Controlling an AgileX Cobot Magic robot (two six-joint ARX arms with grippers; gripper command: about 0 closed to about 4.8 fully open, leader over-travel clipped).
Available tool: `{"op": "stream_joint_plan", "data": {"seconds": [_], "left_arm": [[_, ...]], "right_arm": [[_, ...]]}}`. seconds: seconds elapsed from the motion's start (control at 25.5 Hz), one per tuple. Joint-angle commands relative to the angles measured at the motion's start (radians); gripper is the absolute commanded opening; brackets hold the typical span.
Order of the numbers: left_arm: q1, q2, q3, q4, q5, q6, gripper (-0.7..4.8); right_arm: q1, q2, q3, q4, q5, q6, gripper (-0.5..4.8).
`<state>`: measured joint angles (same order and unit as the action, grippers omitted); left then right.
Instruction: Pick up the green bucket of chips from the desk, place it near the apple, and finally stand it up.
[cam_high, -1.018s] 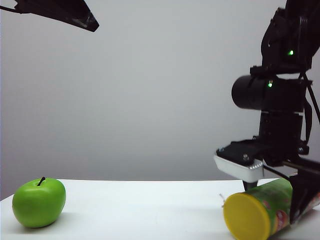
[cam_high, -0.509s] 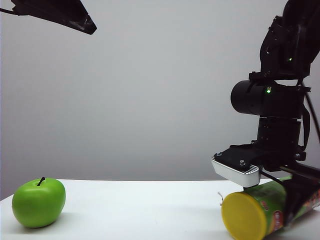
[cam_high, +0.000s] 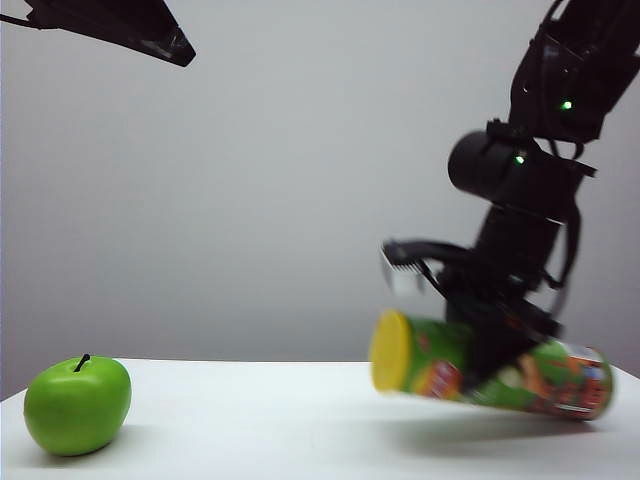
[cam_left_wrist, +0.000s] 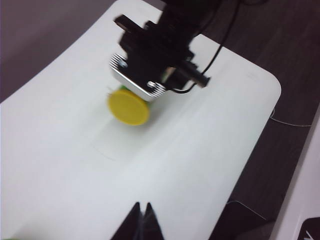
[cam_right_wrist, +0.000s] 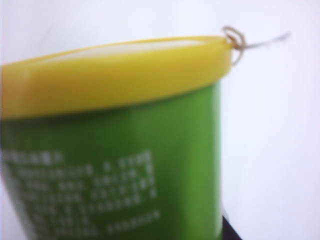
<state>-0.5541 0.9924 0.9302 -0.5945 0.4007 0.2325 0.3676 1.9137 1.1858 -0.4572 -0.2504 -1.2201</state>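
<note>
Your right gripper (cam_high: 490, 345) has its jaws clamped around the middle of the green bucket of chips (cam_high: 520, 375), which has only its lid end clear of the desk (cam_high: 280, 420) on the right side of the exterior view. The can lies close to level, its yellow lid (cam_high: 390, 350) facing the middle of the scene and sitting slightly higher than the printed far end. A soft shadow falls on the desk directly beneath it. This part of the exterior view is blurred, so you cannot make out the fingertips themselves.

In the right wrist view the can (cam_right_wrist: 125, 170) fills most of the picture: yellow lid rim, green wall with white print, and a thin thread looped at the lid edge (cam_right_wrist: 235, 39).

The apple (cam_high: 78, 405) sits on the desk at the far left, stem up, well apart from the can.

Your left gripper (cam_left_wrist: 141, 217) is held above the near part of the desk with its jaws drawn together and nothing between them. Its wrist view looks across the desk to the right arm and the yellow lid (cam_left_wrist: 129, 107). In the exterior view only a dark part of the left arm (cam_high: 110, 25) shows, at the upper left corner.
</note>
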Motion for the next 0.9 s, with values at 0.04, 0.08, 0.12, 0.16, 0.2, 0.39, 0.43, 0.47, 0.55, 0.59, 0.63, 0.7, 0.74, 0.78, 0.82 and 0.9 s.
{"op": "stream_joint_plan", "data": {"seconds": [0.04, 0.08, 0.12, 0.16, 0.2, 0.39, 0.43, 0.47, 0.55, 0.59, 0.63, 0.7, 0.74, 0.78, 0.82, 0.9], "left_arm": [[0.002, -0.002, 0.001, 0.036, -0.006, 0.003, -0.05], [0.002, -0.002, 0.001, 0.045, -0.027, 0.003, -0.05], [0.002, -0.002, 0.001, 0.055, -0.051, 0.003, -0.05], [0.002, -0.002, 0.001, 0.064, -0.086, 0.003, -0.05], [0.002, -0.002, 0.001, 0.072, -0.113, 0.003, -0.05], [0.036, -0.006, 0.001, 0.109, -0.150, 0.003, -0.05], [0.045, -0.009, 0.001, 0.101, -0.151, 0.003, -0.05], [0.055, -0.011, 0.001, 0.098, -0.151, 0.002, -0.05], [0.083, -0.026, 0.001, 0.086, -0.150, 0.000, -0.05], [0.114, -0.047, 0.001, 0.079, -0.147, -0.001, -0.05], [0.152, -0.077, 0.000, 0.072, -0.121, -0.002, -0.05], [0.191, -0.109, 0.000, 0.066, -0.082, -0.004, -0.05], [0.216, -0.129, 0.000, 0.062, -0.053, -0.004, -0.05], [0.235, -0.145, 0.000, 0.058, -0.032, -0.004, -0.05], [0.263, -0.175, -0.001, 0.048, 0.010, -0.002, -0.05], [0.284, -0.202, -0.001, 0.040, 0.039, -0.003, -0.05]], "right_arm": [[0.001, -0.010, 0.062, 0.044, -0.058, 0.148, 2.78], [0.001, -0.013, 0.089, 0.047, -0.070, 0.196, 2.78], [0.001, -0.018, 0.110, 0.048, -0.077, 0.229, 2.78], [0.000, -0.024, 0.137, 0.051, -0.090, 0.265, 2.78], [0.000, -0.030, 0.159, 0.050, -0.101, 0.293, 2.78], [0.000, -0.098, 0.288, 0.093, -0.298, 0.537, 2.78], [-0.002, -0.113, 0.290, 0.125, -0.337, 0.580, 2.77], [-0.002, -0.123, 0.290, 0.148, -0.365, 0.609, 2.78], [-0.002, -0.143, 0.290, 0.192, -0.427, 0.676, 2.77], [-0.002, -0.151, 0.290, 0.222, -0.497, 0.726, 2.78], [-0.002, -0.153, 0.290, 0.251, -0.583, 0.782, 2.78], [-0.002, -0.153, 0.289, 0.261, -0.645, 0.819, 2.77], [-0.001, -0.151, 0.289, 0.261, -0.673, 0.825, 2.77], [0.001, -0.148, 0.289, 0.261, -0.690, 0.826, 2.77], [0.006, -0.145, 0.289, 0.261, -0.734, 0.828, 2.77], [0.011, -0.139, 0.288, 0.268, -0.771, 0.836, 2.77]]}}
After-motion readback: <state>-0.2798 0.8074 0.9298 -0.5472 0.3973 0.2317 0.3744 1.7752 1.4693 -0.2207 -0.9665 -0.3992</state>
